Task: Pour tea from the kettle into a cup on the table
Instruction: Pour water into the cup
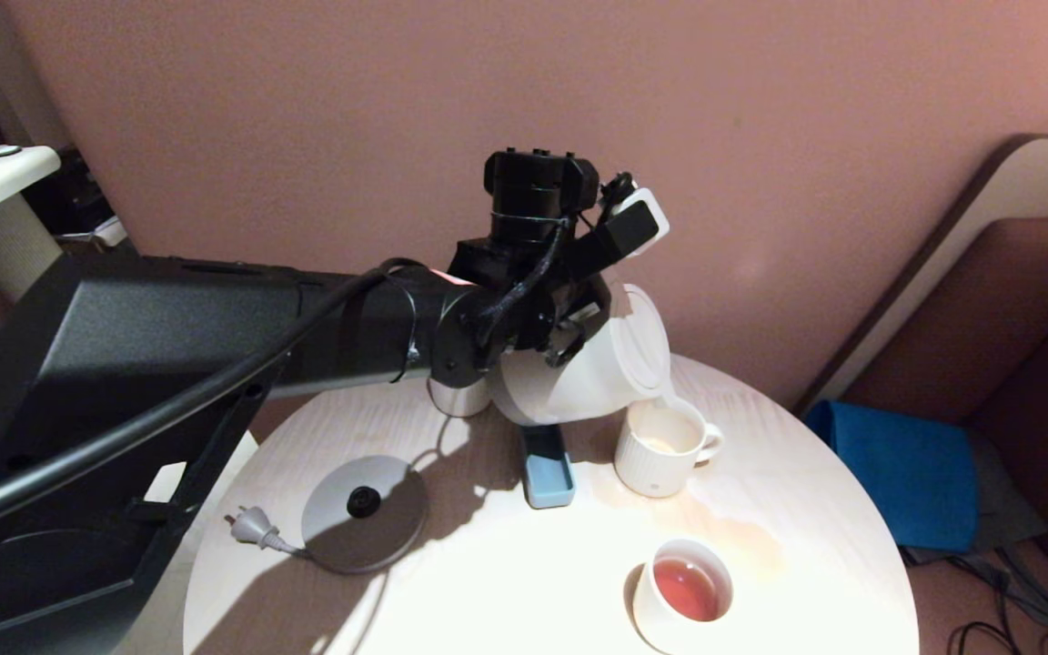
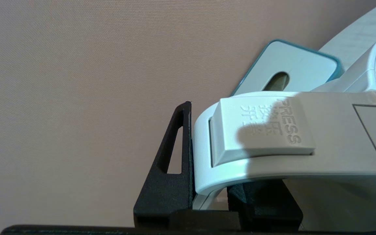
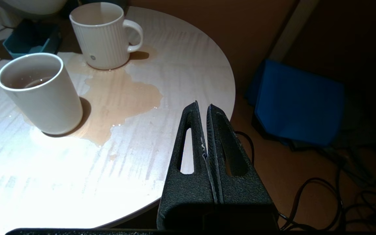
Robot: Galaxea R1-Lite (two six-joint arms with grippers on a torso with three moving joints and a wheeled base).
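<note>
I have the kettle [image 1: 601, 368] tilted at frame centre, its spout over the cup [image 1: 660, 448], left gripper [image 2: 207, 195] clamped on its handle. Tea puddle [image 3: 119, 98] stains the pale table [image 1: 506, 564]; pink wall [image 1: 306, 136] behind. Right gripper [image 3: 204, 111] pressed together, off the table edge.

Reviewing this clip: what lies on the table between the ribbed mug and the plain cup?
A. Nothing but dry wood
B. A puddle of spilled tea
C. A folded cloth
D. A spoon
B: a brownish puddle spreads over the table from the base of the ribbed mug toward the plain cup.
</note>
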